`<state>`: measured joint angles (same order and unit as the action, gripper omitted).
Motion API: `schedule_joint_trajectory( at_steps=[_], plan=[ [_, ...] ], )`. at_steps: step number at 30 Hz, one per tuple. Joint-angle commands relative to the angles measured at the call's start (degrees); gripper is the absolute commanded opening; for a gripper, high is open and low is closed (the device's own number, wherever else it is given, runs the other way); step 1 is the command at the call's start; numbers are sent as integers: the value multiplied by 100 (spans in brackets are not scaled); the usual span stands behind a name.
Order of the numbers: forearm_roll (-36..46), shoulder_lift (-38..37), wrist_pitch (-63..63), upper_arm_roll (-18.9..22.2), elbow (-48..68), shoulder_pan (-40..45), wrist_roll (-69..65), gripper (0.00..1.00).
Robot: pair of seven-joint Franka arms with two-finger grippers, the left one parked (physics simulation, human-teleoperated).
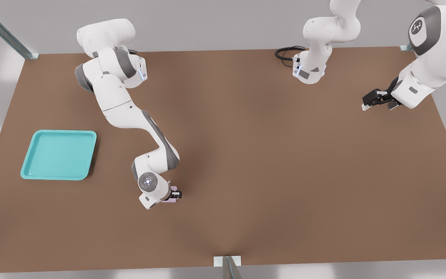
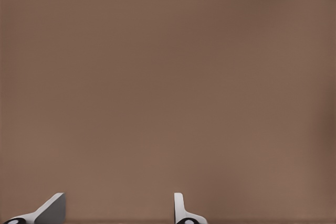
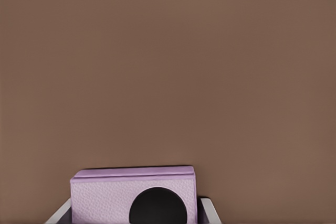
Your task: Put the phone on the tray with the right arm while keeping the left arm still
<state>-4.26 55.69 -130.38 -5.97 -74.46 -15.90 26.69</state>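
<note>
1. I see the phone [image 1: 173,195] pinched in the gripper [image 1: 175,195] of the right arm [image 1: 130,112], over the table's near-centre area, toward the front view's left half. Only a sliver of pink shows in the front view, between the black fingers.
2. Right wrist view: phone [image 3: 134,195] fills the gap between the two pale fingertips [image 3: 209,211], one on each side, both touching its edges. One black round lens [image 3: 157,206] visible on its face; pink/lilac textured surface.
3. Gripper state: clamped on the phone, fingers against both sides.
4. I can't tell from these views if the phone is lifted or resting on the table [image 1: 285,155].
5. Tray [image 1: 37,170]: turquoise, flat on the table toward the front view's left, well apart from the gripper. Nothing in it.
6. Right arm stretches from its base at the far side of the table down toward the near edge, wrist pointing down.
7. Black cable [image 1: 285,52] coiled at the far table edge near the other arm's base.
</note>
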Motion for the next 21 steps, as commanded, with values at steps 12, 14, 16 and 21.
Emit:
schedule_joint_trajectory(
  at_steps=[12, 14, 16, 21],
  plan=[
    [4, -339, 302, -1, 2, 140, -524, 81],
    [13, -743, 751, -10, -174, 447, -1025, 81],
    [13, -1315, 698, -10, -877, 860, -1605, 81],
    [13, -2361, 399, -432, -2397, 2372, -3099, 81]
  ],
)
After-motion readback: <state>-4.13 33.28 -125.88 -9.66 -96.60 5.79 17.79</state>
